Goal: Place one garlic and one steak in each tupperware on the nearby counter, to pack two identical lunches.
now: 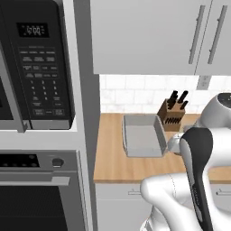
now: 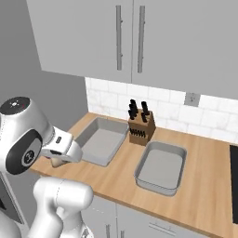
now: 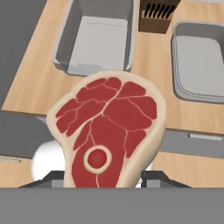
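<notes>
Gripper [image 3: 103,181] was clamped on the chunky steak [image 3: 107,131], its two fingertips [image 3: 54,178] pressed against the meat's lower sides. Steak stood upright between them, held in the air above the front edge of the wooden desk [image 3: 39,78]. Two grey tupperware sat on the desk beyond: left one [image 3: 98,39], right one [image 3: 199,61], knife block [image 3: 157,17] between them at the back.
</notes>
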